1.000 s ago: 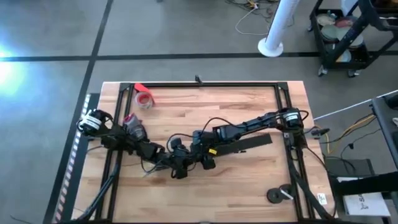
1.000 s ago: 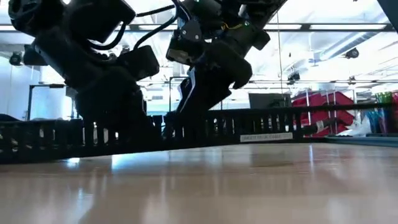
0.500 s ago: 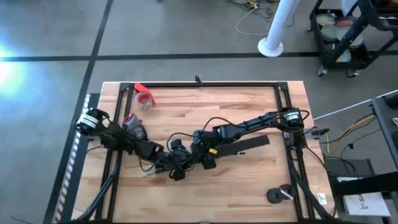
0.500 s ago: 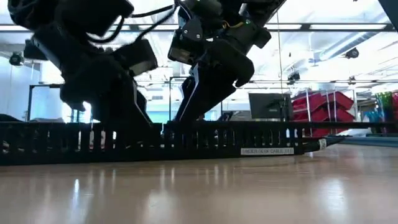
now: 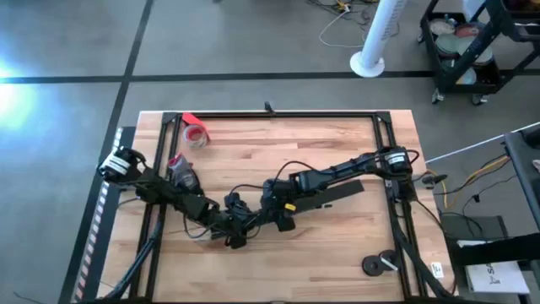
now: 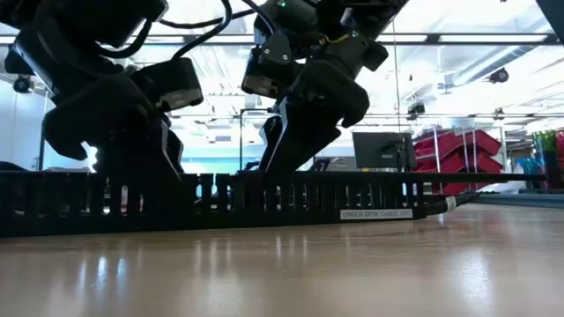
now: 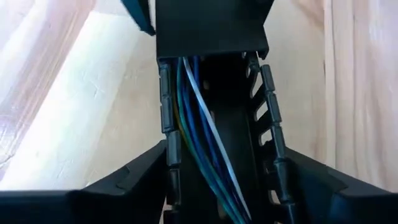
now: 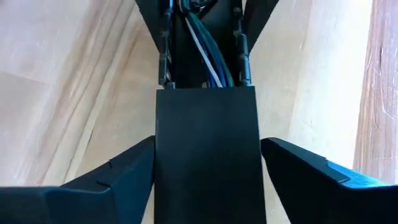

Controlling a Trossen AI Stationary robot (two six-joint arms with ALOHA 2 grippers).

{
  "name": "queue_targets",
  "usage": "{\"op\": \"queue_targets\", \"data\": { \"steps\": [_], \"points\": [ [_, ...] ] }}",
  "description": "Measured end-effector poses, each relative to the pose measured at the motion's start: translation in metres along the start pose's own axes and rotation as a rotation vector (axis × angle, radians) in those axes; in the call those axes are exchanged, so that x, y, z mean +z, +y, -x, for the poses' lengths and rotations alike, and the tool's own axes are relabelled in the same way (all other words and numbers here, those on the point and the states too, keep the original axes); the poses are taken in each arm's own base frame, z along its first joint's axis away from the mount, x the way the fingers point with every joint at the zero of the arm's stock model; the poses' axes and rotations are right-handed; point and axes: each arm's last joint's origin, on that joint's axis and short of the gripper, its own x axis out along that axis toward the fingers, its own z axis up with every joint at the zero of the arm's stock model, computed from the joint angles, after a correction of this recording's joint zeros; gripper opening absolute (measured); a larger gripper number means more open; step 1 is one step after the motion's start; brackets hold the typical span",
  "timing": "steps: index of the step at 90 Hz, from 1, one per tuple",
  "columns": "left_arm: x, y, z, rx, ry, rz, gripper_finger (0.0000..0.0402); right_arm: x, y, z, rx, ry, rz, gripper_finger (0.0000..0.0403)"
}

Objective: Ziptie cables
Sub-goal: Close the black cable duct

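**Cables sit in the tray, but no tie is to be seen**

Both grippers meet over one slotted cable tray (image 7: 268,93) near the middle of the table (image 5: 337,143). The left gripper (image 7: 222,151) holds the tray crosswise, one finger against each slotted wall. The cables (image 7: 199,124) run straight down the channel between those fingers and on ahead of it, under the tray cover (image 8: 205,186). The right gripper (image 8: 206,142) sits astride that cover from the opposite end, with the wires emerging just ahead of it. Whether it clamps the cover or only straddles it, I cannot tell.

Risks, as I judge them:
- Two arms share one stiff tray, so any mismatch in their pull could twist it and pop it out of the left grip.
- The wires lie loose in an open channel, so a tilt could spill them over a wall or snag one in a slot.
- Neither gripper carries the ziptie, and I cannot find it in any view. Fetching it means one arm lets go, and the tray could then shift.

Counted:
- two arms
- one tray with one cover
- at least four wires in the bundle: blue, white and green
- one wide flat black strip (image 5: 342,193) beside the right arm
- one red tape roll (image 5: 196,133), well behind the left gripper
- no ziptie
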Motion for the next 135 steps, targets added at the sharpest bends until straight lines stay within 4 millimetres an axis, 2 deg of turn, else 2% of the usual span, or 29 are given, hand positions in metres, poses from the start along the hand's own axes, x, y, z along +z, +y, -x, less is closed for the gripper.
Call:
{"op": "queue_targets", "data": {
  "steps": [17, 47, 66, 92, 109, 135],
  "points": [
    [0.000, 0.000, -0.002, 0.009, -0.021, -0.005, 0.0227, -0.001, 0.000, -0.006, 0.003, -0.015, -0.004, 0.0218],
    [0.001, 0.002, -0.003, 0.038, -0.035, -0.038, 0.0229, 0.004, 0.004, -0.012, 0.055, -0.094, 0.041, 0.0238],
    [0.002, 0.003, -0.003, 0.046, -0.040, -0.031, 0.0229, 0.002, 0.006, -0.011, 0.085, -0.055, 0.109, 0.0223],
    [0.002, 0.003, -0.004, 0.052, -0.035, -0.037, 0.0228, -0.001, 0.007, -0.011, 0.111, -0.024, 0.141, 0.0242],
    [0.002, 0.004, -0.004, 0.053, -0.037, -0.035, 0.0228, -0.001, 0.007, -0.011, 0.094, -0.027, 0.115, 0.0230],
    [0.005, 0.002, -0.004, 0.041, -0.087, -0.046, 0.0225, 0.003, 0.006, -0.012, 0.046, -0.065, 0.060, 0.0237]
  ]
}}
